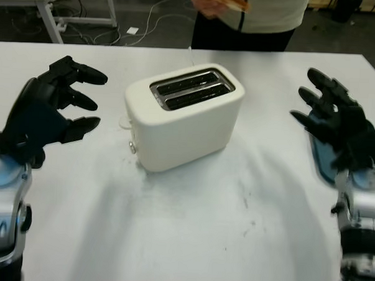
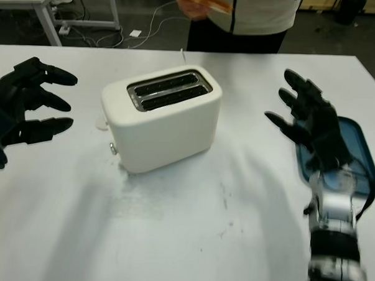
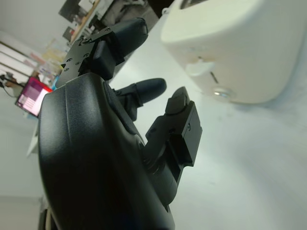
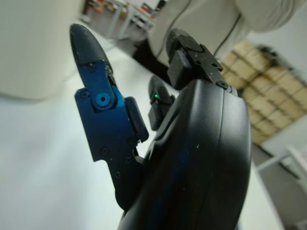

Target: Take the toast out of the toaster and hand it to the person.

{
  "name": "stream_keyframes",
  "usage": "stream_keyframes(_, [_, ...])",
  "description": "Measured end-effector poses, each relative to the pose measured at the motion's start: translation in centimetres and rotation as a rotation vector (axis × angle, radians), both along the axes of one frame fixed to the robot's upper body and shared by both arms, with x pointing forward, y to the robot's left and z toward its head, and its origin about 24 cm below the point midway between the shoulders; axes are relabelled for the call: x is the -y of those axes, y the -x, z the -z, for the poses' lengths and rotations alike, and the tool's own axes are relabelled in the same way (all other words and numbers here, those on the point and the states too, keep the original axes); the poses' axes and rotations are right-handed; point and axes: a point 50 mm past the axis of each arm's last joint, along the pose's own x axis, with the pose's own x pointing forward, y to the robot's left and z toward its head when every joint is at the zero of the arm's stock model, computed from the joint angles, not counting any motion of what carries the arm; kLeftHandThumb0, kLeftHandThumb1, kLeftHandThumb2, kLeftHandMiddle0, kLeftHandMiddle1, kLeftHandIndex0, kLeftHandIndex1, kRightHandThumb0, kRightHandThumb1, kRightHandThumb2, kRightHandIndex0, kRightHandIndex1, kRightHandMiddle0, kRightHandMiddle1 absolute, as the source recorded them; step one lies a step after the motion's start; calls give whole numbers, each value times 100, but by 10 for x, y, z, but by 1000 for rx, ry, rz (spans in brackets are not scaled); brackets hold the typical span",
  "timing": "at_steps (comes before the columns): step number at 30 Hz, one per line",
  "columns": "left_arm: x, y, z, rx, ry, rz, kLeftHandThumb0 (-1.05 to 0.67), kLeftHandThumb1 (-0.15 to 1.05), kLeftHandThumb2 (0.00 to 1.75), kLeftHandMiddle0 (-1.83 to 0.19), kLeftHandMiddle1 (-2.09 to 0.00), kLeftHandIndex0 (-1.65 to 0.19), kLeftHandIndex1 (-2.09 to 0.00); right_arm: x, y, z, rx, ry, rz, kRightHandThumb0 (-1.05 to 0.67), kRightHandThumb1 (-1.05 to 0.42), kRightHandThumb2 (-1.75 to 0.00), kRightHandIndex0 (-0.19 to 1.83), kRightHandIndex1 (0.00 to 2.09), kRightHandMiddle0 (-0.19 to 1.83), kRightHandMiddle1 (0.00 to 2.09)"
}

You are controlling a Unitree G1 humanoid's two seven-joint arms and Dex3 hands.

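Toaster (image 1: 183, 115): white, two-slot, standing on the white counter (image 1: 233, 242) a little back of centre, turned at an angle; both slots look dark, with no bread rising above them. A lever and a small knob sit on its near-left end.

Toast (image 1: 230, 0): an orange-brown slice, as far as one can tell from the top edge of the head views, held in the person's hand (image 1: 209, 6) beyond the far side of the counter, well apart from the toaster.

Person (image 2: 255, 13): standing at the far edge, light top with a dark zip, dark trousers.

Left hand (image 1: 55, 107): black, raised left of the toaster, clear of it, fingers (image 3: 144, 88) uncurled and holding nothing.

Right hand (image 2: 309, 124): black, raised right of the toaster, likewise unclenched and holding nothing.

Blue tray (image 2: 361, 154): lying on the counter at the right edge, behind the right forearm.
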Motion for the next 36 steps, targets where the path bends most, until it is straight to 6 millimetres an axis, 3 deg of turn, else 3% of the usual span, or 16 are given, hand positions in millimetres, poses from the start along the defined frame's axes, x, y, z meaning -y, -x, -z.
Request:
stream_keyframes(7, [16, 23, 11, -51, 80, -44, 29, 92, 48, -2, -155, -1, -117, -19, 37, 11, -125, -130, -66, -45, -85, 0, 48, 3, 45, 1])
stream_keyframes(13, [38, 42, 21, -116, 73, -79, 29, 92, 55, 0, -127, -2, -93, -33, 53, 14, -180, -160, -96, -48, -85, 0, 54, 4, 49, 2])
stream_keyframes(26, [61, 44, 42, -187, 116, -54, 18, 92, 53, 0, -132, 0, -89, -60, 49, 47, -285, -261, -87, -51, -85, 0, 55, 2, 53, 2])
stream_keyframes(32, [58, 42, 50, -172, 55, -110, 25, 92, 46, 0, -129, -5, -89, -65, 46, 48, -268, -270, -63, -51, -85, 0, 57, 2, 53, 1])
stream_keyframes(36, [53, 41, 53, -181, 35, -135, 21, 92, 46, -4, -130, -10, -83, -66, 44, 48, -255, -265, -45, -46, -83, 0, 60, 3, 56, 2])
